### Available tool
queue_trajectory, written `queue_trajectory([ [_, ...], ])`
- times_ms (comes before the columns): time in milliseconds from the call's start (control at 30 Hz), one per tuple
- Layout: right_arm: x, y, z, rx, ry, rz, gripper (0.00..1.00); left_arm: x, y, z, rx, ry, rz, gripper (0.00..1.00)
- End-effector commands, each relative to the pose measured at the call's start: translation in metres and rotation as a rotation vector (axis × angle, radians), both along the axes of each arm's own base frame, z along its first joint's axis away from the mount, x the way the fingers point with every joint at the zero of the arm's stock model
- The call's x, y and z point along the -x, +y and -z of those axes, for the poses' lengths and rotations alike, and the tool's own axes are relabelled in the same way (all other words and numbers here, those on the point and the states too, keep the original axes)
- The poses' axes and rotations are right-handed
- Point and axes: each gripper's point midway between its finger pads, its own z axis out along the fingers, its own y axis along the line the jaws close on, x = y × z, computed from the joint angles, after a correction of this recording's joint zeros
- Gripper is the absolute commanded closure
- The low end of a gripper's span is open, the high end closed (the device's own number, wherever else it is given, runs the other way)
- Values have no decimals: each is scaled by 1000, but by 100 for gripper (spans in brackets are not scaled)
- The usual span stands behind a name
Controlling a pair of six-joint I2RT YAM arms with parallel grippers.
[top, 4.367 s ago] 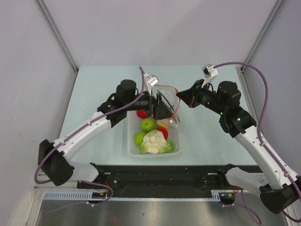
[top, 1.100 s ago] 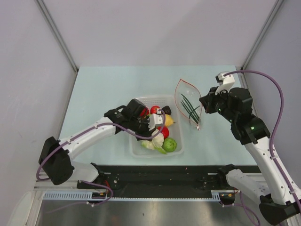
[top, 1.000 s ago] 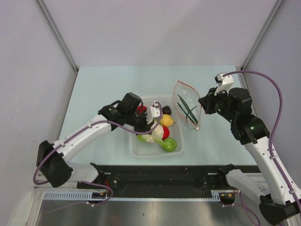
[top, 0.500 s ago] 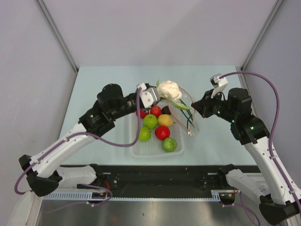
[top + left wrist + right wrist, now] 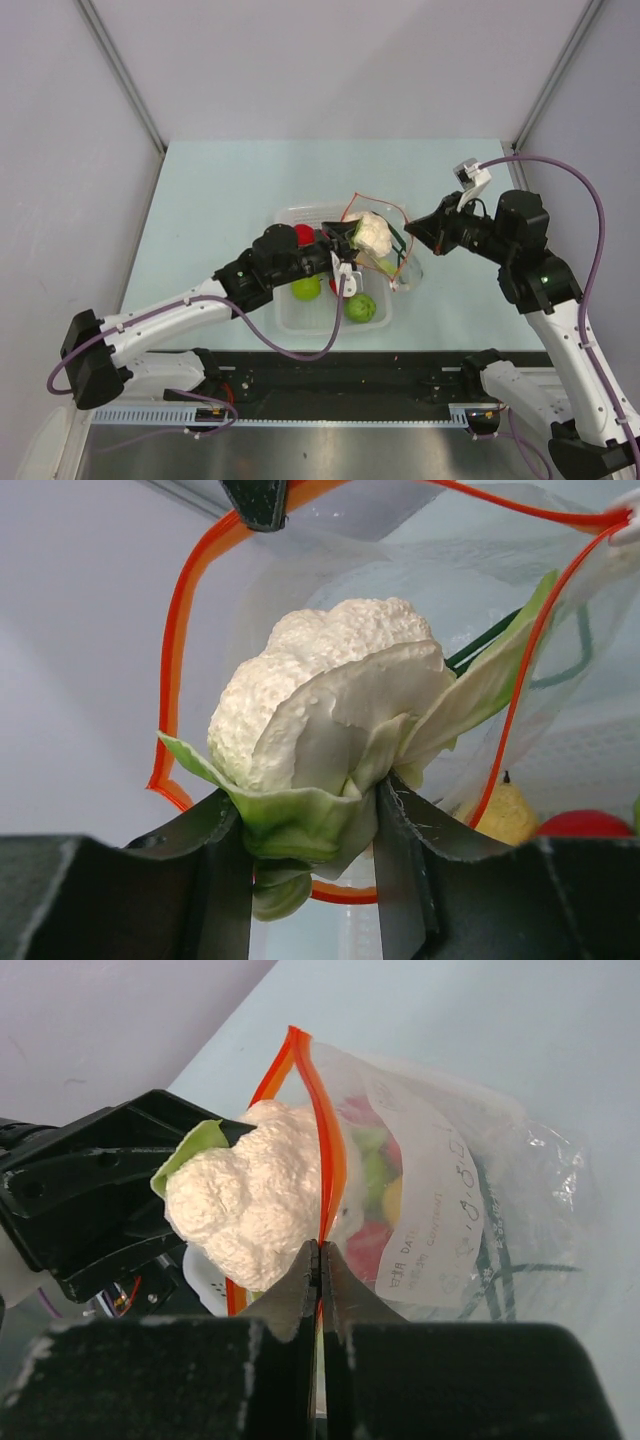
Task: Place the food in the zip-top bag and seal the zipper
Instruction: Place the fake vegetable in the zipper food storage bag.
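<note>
**Toy cauliflower at bag mouth, rim held open**

**Top external.**
- Toy cauliflower [image 5: 373, 233]: off-white knobbly head with pale green leaves. It is raised above the white perforated basket [image 5: 288, 215] and sits in the mouth of the zip-top bag [image 5: 400, 262].
- Left end effector [image 5: 352, 240]: clamped on the cauliflower's leaf end.
- Right end effector [image 5: 412, 228]: closed on the bag's right rim, holding it up off the counter [image 5: 220, 190].
- Zipper [image 5: 372, 196]: red-orange strip, bowed into an open loop around the head.
- In the basket: green fruits [image 5: 306, 289] and a red fruit [image 5: 283, 236], the latter partly hidden by the arm.

**Left wrist.**
- The two fingers press the leafy base from either side, with the head pointing away into the loop.
- The strip passes to the left and right of the head.
- Green onions [image 5: 488, 640] lie behind the clear film.
- A lemon [image 5: 505, 815] shows low at right.
- A dark fingertip pinches the strip at the top.

**Right wrist.**
- The jaws are together on the strip, with no gap showing.
- The head sits half across the rim, on the side away from the bag's printed panel.
- The onions lie deep in the bag.

**Handling (judged).**
- Cauliflower: probably light, with a stiff moulded look. The base is the sound place to grip it. The flared leaves may snag the strip on entry.
- Bag: thin, limp, crinkly and likely slippery. The mouth would collapse if the rim were let go. Take hold at the strip, its firmest part. For sealing, the two halves of the strip must be lined up before pressing them together along the full width.
</note>
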Motion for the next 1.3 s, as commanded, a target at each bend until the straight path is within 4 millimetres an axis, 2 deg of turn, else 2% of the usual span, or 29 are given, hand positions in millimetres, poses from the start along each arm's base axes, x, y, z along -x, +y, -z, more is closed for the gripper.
queue_trajectory([
  [0, 7, 13, -22, -65, -52, -87, 100, 6, -9, -52, 74, -227, 44, 100],
  [67, 7, 15, -21, -72, -42, -99, 100, 8, -19, -40, 20, -214, 70, 100],
  [100, 5, 17, -21, -76, -41, -103, 100, 8, -22, -48, 17, -218, 81, 100],
  [133, 6, 18, -22, -86, -36, -107, 100, 8, -29, -39, -14, -199, 98, 98],
  [167, 4, 19, -23, -90, -35, -108, 100, 12, -31, -26, -70, -161, 134, 93],
  [200, 5, 21, -27, -103, -44, -121, 100, 13, -34, -36, -71, -161, 143, 87],
  [267, 5, 23, -31, -125, -44, -125, 100, 13, -38, -15, -150, -104, 167, 80],
  [300, 6, 24, -35, -135, -52, -137, 100, 13, -41, -23, -150, -105, 174, 71],
  [367, 8, 26, -37, -152, -44, -145, 100, 12, -43, -11, -203, -77, 183, 65],
  [400, 8, 27, -39, -157, -46, -146, 100, 10, -44, -15, -200, -79, 179, 59],
  [467, 11, 28, -42, -172, -45, -152, 100, 12, -43, -5, -243, -49, 192, 53],
  [500, 11, 29, -46, -182, -53, -158, 100, 13, -45, -4, -262, -44, 203, 52],
  [533, 11, 29, -48, -190, -58, -156, 100, 15, -43, 6, -304, -24, 215, 52],
  [633, 14, 33, -56, -226, -59, -177, 100, 8, -48, 10, -330, 10, 193, 48],
  [767, 18, 35, -62, -256, -51, -202, 100, -4, -55, 6, -326, 40, 148, 45],
  [800, 19, 36, -62, -258, -47, -207, 100, -5, -57, -2, -316, 38, 146, 42],
  [833, 20, 36, -63, -258, -48, -211, 100, -5, -56, 1, -331, 60, 148, 35],
  [867, 18, 36, -63, -259, -48, -203, 100, -4, -56, -5, -317, 65, 152, 12],
  [900, 17, 35, -62, -259, -48, -195, 100, -3, -55, -9, -305, 76, 153, 2],
  [1033, 11, 29, -53, -220, -46, -147, 100, 8, -43, -30, -253, 126, 166, 0],
  [1067, 7, 25, -48, -205, -34, -119, 100, 11, -38, -44, -221, 124, 166, 0],
  [1167, -1, 20, -35, -164, -16, -68, 100, 20, -28, -65, -166, 145, 160, 0],
  [1267, -10, 14, -27, -140, 1, -17, 100, 30, -20, -73, -142, 147, 180, 2],
])
